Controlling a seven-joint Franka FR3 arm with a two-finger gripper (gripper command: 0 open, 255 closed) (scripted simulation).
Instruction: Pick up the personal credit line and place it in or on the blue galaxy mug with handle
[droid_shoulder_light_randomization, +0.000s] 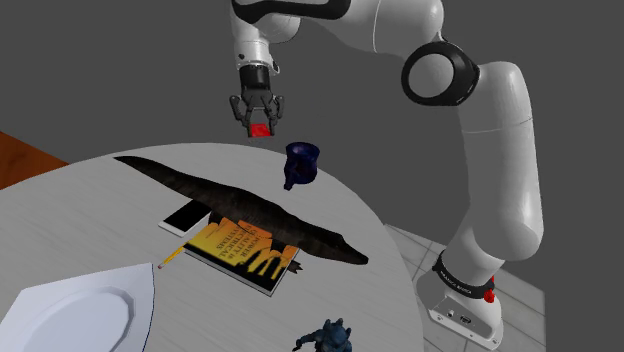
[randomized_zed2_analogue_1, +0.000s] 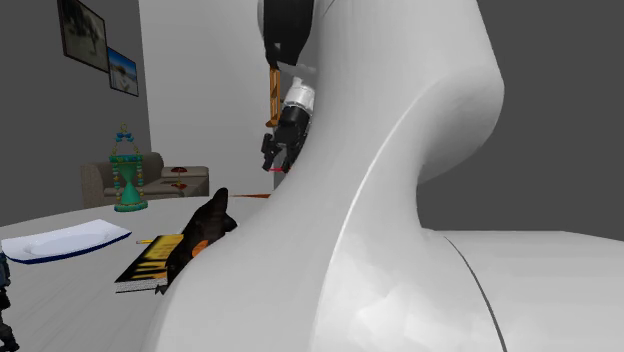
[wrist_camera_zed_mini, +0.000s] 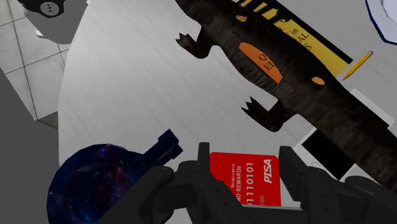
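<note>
The black gripper (wrist_camera_zed_mini: 245, 160) pinches a red card (wrist_camera_zed_mini: 249, 178) with white digits, near the starry blue mug (wrist_camera_zed_mini: 95, 184).

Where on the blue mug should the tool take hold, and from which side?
Likely its rim wall, from above: the blue mug looks upright on the table, so one finger could go inside, one outside. Choose the side away from its handle, which juts sideways. The tool first must release the red card.
</note>
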